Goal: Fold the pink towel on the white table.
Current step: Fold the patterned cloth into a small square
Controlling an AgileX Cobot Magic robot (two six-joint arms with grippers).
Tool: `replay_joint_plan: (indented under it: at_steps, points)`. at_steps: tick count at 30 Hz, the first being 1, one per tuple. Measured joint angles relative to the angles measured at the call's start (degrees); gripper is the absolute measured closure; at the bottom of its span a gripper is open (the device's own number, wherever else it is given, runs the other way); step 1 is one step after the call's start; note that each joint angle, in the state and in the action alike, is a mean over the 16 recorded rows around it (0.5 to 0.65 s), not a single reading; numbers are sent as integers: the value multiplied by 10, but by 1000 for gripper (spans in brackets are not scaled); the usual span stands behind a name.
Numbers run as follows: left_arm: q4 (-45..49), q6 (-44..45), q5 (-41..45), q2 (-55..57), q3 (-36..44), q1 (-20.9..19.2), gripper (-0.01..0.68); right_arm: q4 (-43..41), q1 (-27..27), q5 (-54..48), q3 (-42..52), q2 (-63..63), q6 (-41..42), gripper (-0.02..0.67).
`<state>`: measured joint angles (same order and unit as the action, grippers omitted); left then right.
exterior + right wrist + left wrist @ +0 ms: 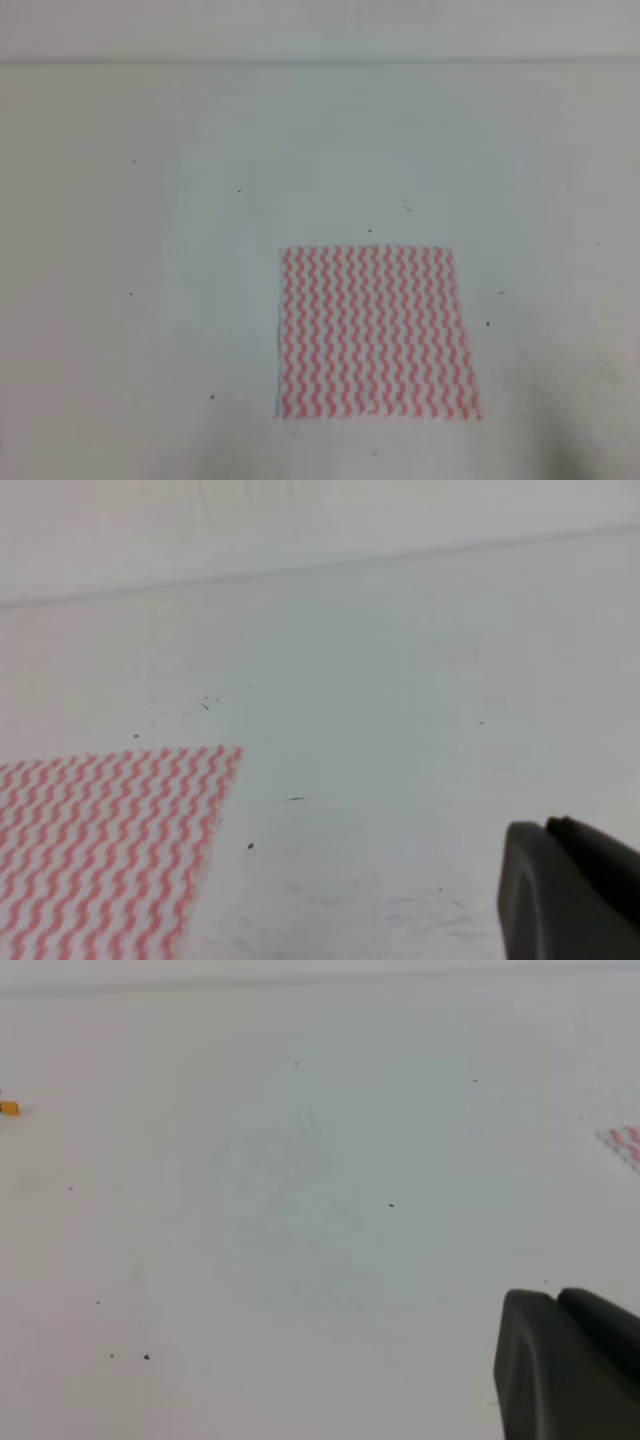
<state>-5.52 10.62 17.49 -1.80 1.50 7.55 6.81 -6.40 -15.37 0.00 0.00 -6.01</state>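
The white table [150, 250] took up the whole overhead view, bare on its left half apart from a few dark specks. No arm showed in the overhead view. In the left wrist view, a small orange bit [9, 1108] sat at the far left edge; what it was could not be told. The left gripper [570, 1365] showed only as a dark block at lower right, held above bare table; spread or pressed together could not be told. Only a sliver of the pink towel [624, 1144] peeked in at the right edge, well apart from that gripper.

The towel [375, 332] lay flat, spread square and unfolded, right of centre and toward the near edge. It looked thin, light and limp, likely to sag and slide on the smooth top. The corners or an edge looked like the best hold, pinched low against the table, one corner per gripper.

In the right wrist view the towel's far right corner [100, 850] filled the lower left. The right gripper [570, 890] was a dark block at lower right, apart from the cloth, with bare table between. Its jaw state could not be told, and it held nothing visible.
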Motion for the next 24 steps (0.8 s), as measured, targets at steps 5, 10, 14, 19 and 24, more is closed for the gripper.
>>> replay_joint_plan:
  at_steps: [5, 10, 14, 19, 24]
  points:
    - [0, 0, 4, 5, -6, 0, 673, 0, 0, 2, 3, -4, 0, 651]
    - [0, 0, 6, 9, -6, 0, 673, 0, 0, 1, 3, -4, 0, 651]
    - [-1, 0, 7, 13, -10, 0, 673, 0, 0, 2, 5, -5, 0, 651]
    - [-1, 0, 8, 13, -10, 0, 673, 0, 0, 3, 6, -8, 0, 651]
    - [-2, 0, 8, 13, -13, 0, 673, 0, 0, 4, 7, -8, 0, 651]
